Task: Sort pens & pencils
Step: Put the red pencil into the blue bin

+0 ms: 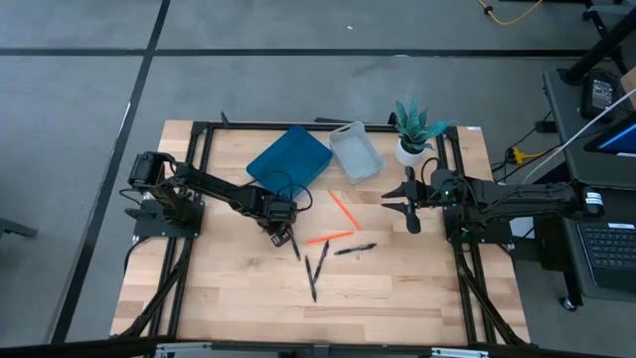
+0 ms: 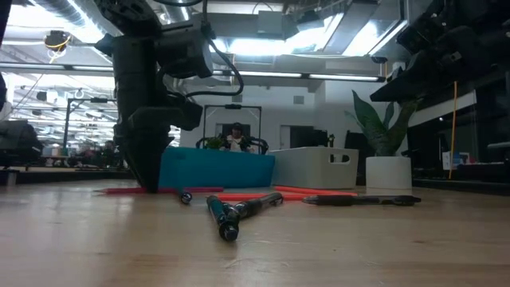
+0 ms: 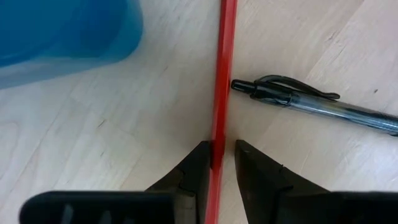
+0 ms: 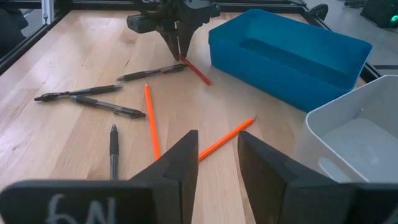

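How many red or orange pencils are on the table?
3. One red pencil lies between the fingers of the left gripper, beside the blue bin; two orange pencils lie mid-table near the pens. None seems hidden.

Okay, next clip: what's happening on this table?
The left end effector is down on the table beside the blue bin, its fingers straddling a red pencil with a gap still showing on one side. A black pen lies right next to it. Other pens and orange pencils lie loose mid-table. The right end effector hovers open near the white bin.
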{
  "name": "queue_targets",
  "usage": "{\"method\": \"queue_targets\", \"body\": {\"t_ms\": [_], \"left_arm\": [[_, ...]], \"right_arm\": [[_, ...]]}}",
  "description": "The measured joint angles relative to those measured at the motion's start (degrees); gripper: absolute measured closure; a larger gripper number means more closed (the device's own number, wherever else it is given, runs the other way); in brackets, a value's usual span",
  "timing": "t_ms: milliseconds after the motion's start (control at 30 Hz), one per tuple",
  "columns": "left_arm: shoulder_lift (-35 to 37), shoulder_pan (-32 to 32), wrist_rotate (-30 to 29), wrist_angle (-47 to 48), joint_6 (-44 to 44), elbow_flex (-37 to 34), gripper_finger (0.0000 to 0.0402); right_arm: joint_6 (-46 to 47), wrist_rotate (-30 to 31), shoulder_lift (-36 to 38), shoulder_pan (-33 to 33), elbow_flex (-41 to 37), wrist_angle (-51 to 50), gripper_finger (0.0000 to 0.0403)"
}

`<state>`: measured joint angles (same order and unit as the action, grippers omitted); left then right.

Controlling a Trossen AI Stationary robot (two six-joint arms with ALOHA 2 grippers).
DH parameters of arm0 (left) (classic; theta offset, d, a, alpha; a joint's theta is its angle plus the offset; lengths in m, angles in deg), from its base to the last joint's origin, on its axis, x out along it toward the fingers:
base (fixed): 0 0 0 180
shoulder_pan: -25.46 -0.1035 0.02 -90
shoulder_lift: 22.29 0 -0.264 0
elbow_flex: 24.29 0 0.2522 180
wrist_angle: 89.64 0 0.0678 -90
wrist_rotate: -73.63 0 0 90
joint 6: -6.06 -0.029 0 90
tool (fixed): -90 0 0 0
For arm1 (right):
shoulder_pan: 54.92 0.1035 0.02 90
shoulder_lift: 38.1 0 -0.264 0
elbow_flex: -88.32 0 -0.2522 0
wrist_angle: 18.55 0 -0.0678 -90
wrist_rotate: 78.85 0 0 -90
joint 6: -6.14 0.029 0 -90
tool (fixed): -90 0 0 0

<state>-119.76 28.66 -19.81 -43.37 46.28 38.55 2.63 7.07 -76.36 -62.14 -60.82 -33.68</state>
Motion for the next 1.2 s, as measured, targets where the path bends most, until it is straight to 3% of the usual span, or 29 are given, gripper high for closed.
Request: {"method": "queue_targets", "body": {"t_ms": [600, 1200], "left_arm": [[0.0, 0.1, -1.0, 0.0, -0.3, -0.1, 0.0378], [2.3, 0.1, -1.4, -0.4, -1.5, -0.6, 0.0382]], "right_arm": [[0.0, 0.0, 0.0, 0.0, 0.0, -0.3, 0.0288], [0.2, 0.0, 0.0, 0.0, 0.0, -0.3, 0.0288]]}}
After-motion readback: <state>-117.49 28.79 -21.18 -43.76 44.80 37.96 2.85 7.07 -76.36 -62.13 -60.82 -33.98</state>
